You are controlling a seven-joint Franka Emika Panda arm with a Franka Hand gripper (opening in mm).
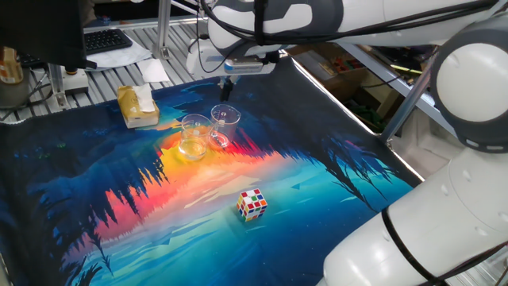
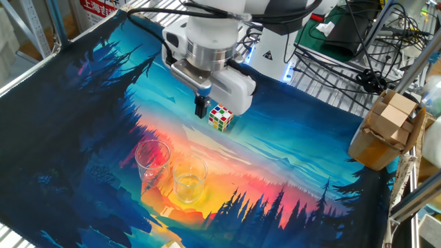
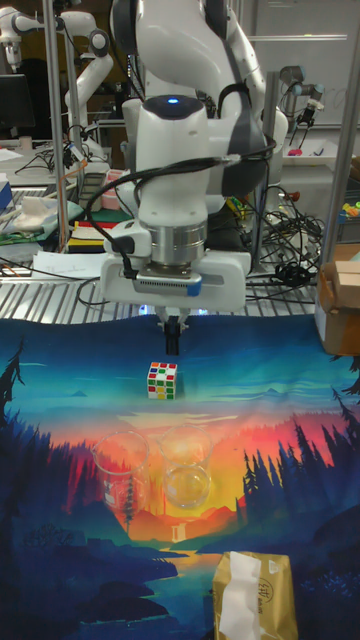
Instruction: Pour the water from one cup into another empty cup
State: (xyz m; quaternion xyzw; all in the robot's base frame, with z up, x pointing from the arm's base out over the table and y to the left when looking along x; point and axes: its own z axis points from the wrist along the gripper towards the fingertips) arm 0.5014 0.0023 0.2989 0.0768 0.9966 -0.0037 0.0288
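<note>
Water [image 2: 188, 193] lies as a shallow clear layer in the bottom of one glass cup [image 2: 189, 179], upright on the printed mat [image 2: 289, 172] covering the counter. Empty cup [image 2: 152, 159]: second clear glass, upright, just beside the first, near or touching it. Pincer [image 2: 200, 107]: hangs in the air above the mat, pointing straight down, fingers pressed together and holding nothing; well clear of both cups. In the tall fixed view it [image 3: 172, 340] stands above the cube [image 3: 162, 379]. Cube: multicoloured puzzle cube resting on the mat, apart from the cups, toward the arm's base. Tissue pack [image 1: 137, 106]: yellow-brown, lying near the mat's edge on the far side of the cups from the cube.
</note>
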